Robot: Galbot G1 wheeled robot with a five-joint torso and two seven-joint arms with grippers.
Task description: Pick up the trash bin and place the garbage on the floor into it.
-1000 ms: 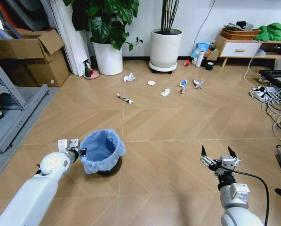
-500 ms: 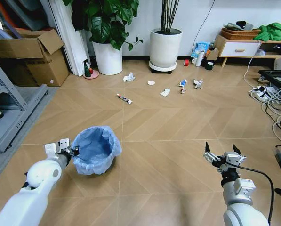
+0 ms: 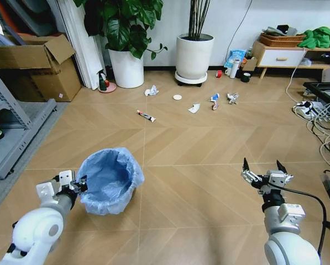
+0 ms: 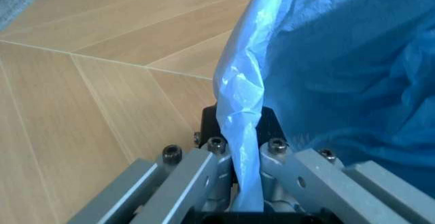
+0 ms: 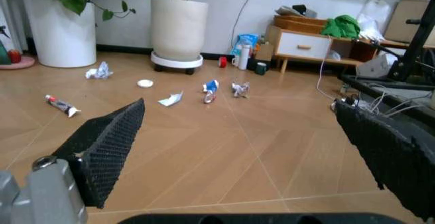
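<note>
Light-blue trash bin point(image 3: 110, 179), tan herringbone floor point(image 3: 198, 154)

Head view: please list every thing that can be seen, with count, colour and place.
trash bin: one, dark with blue bag, floor near left.
garbage: six scraps, mostly white, some blue and red, floor before the pots.
plant pots: two, white, at the far wall.
spray bottle: one, green, beside the left pot.
cardboard box: one, brown, far left.
side table: one, wood and white, far right, green cloth on top.
cables: several, white and black, floor at right.
left tool: shut on the bag's rim.
right tool: open, above bare floor.
</note>
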